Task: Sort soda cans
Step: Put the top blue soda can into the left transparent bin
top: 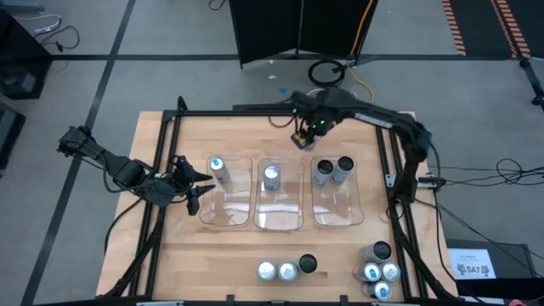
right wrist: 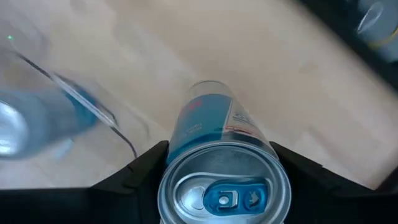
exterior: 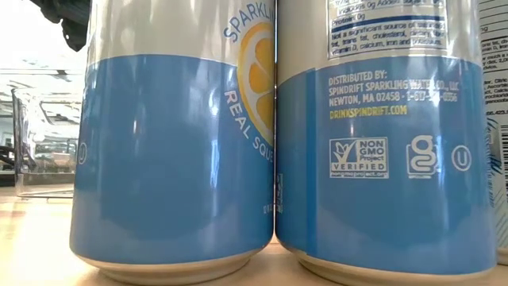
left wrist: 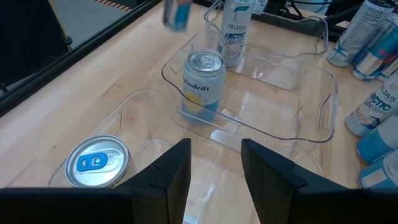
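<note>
Two dark jointed arms (top: 110,166), matte black angular jaws, green wrist light.

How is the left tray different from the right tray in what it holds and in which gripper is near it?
The left tray holds one can with a blue mark on its top; the right tray holds two cans with plain tops. The left gripper, open and empty, is at the left tray's outer edge; the right gripper, holding a can, is above the table, behind the right and middle trays. Both trays are clear plastic.
</note>
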